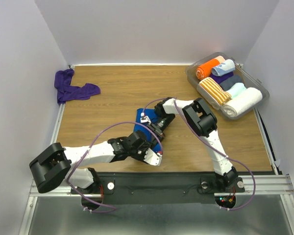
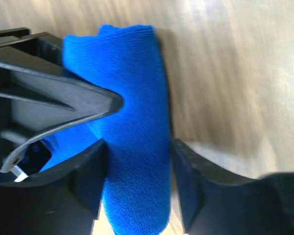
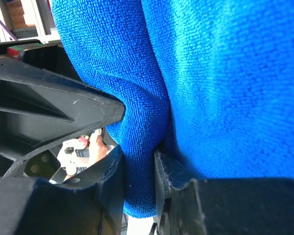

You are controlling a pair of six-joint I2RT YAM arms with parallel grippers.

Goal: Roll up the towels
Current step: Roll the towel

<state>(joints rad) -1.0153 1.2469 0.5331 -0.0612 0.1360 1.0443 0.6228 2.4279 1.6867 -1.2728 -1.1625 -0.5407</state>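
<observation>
The royal blue towel (image 1: 140,117) lies at the table's middle, partly rolled, with both grippers meeting on it. My left gripper (image 1: 144,148) is closed round the rolled part of the blue towel (image 2: 137,122), which fills the space between its jaws (image 2: 138,164). My right gripper (image 1: 159,122) pinches a fold of the same blue towel (image 3: 210,73) between nearly closed jaws (image 3: 138,166). Each wrist view shows the other gripper's black finger at the left. The dark purple towel (image 1: 71,88) lies crumpled and unrolled at the far left, away from both grippers.
A clear plastic bin (image 1: 257,81) at the far right holds several rolls: orange, pale blue, orange-and-white striped, white and a dark one. White walls close the table on three sides. The arm bases and a metal rail run along the near edge.
</observation>
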